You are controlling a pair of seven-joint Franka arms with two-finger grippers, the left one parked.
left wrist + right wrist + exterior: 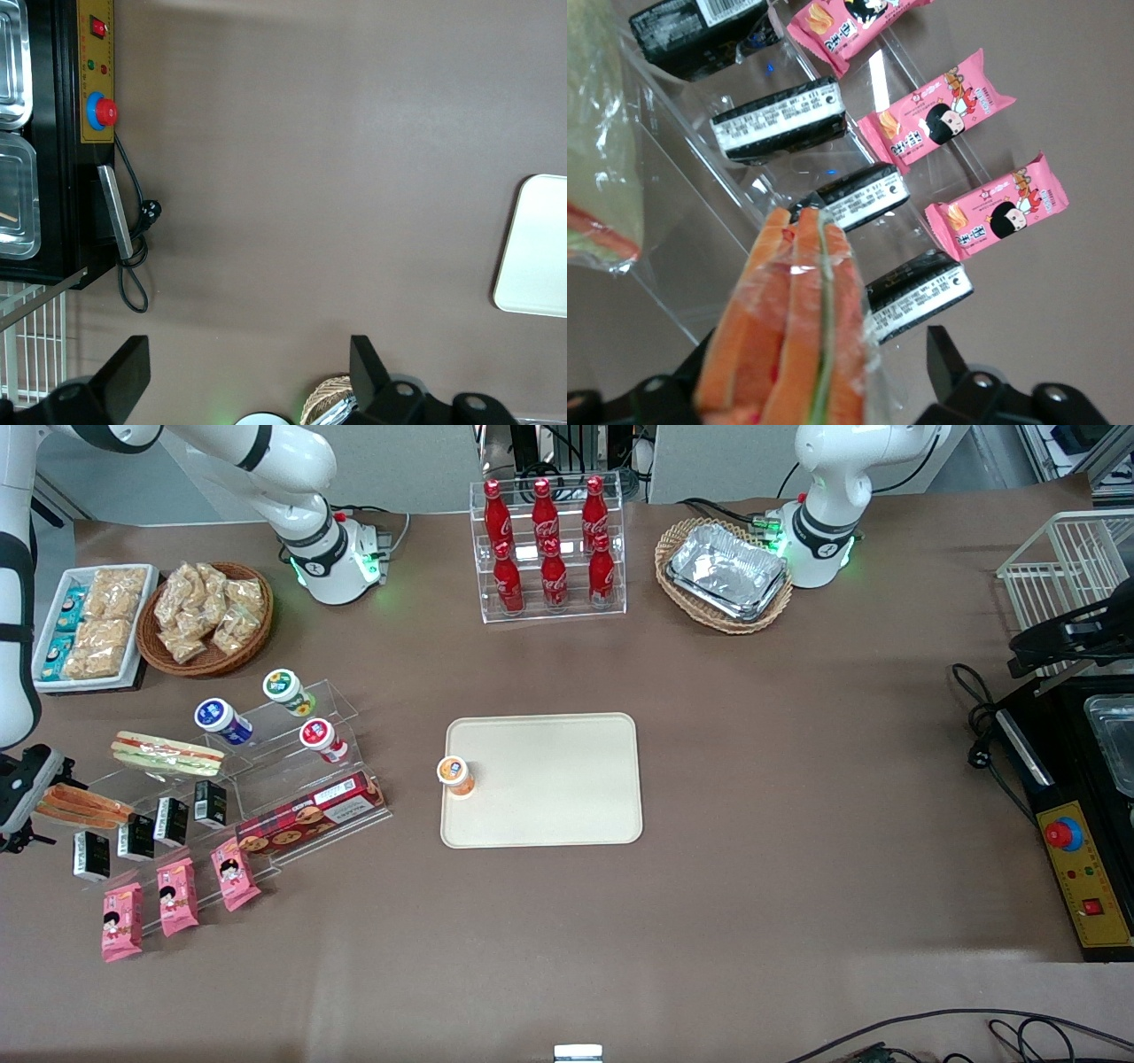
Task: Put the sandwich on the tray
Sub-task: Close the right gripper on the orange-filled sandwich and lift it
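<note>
The sandwich [84,804], a clear-wrapped wedge with orange filling, lies on the clear acrylic stand toward the working arm's end of the table. My right gripper [22,788] is at the sandwich's end. In the right wrist view the sandwich [793,328] lies between my gripper's [819,385] jaws. One dark finger [948,367] stands apart from the wrap, so the gripper is open. The cream-beige tray [558,788] lies flat mid-table and also shows in the left wrist view [536,248].
An orange-lidded cup [455,775] stands on the tray's edge. A sandwich with green and red filling [166,753] lies on the stand near mine. Black cartons [780,128], pink snack packs [948,119], a biscuit box [310,813] and lidded cups [223,721] fill the stand.
</note>
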